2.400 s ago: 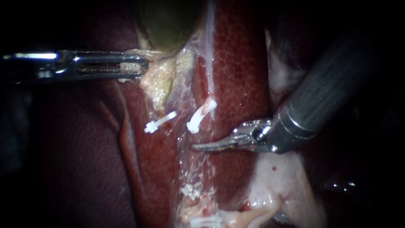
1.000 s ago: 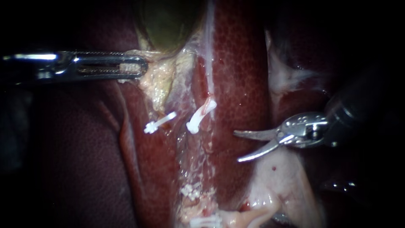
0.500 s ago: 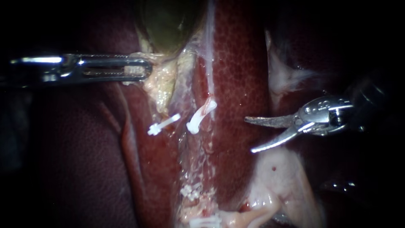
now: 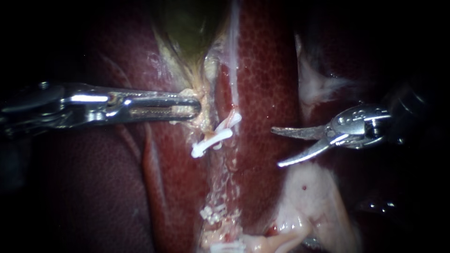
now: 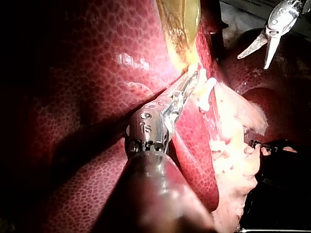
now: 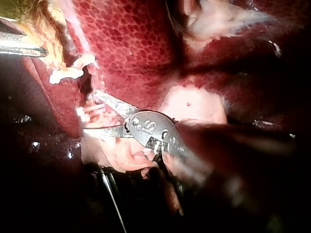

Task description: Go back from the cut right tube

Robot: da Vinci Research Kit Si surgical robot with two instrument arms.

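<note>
The cut right tube [image 4: 228, 122] lay near the middle of the endoscope view, a short reddish stump against the liver [image 4: 267, 70], just below the narrow end of the gallbladder [image 4: 185, 28]. A white clip [image 4: 234, 116] sat on the stump. A second white clip [image 4: 210, 142] lay slantwise just beside it on its left; we could not tell whether the two touched.

Further down the same pale strip of tissue we saw two more white clips, one [image 4: 212, 213] among frothy tissue and one [image 4: 227, 246] at the lower edge of the view.

We held our left instrument [image 4: 190, 108] just to the upper left of the stump. Its long slotted jaws were closed on the pale, narrow end of the gallbladder, pinching it from both sides. In the left wrist view the same jaws lay along that yellowish tissue, with a white clip just beside their tip.

We held our right instrument [image 4: 277, 148] well apart from the tube, to its right and over the liver. Its two curved blades were spread wide, their points facing the tube, and they touched nothing. A patch of pale pink tissue [image 4: 304, 197] lay just below them. In the right wrist view the blades stood open in the same way.
</note>
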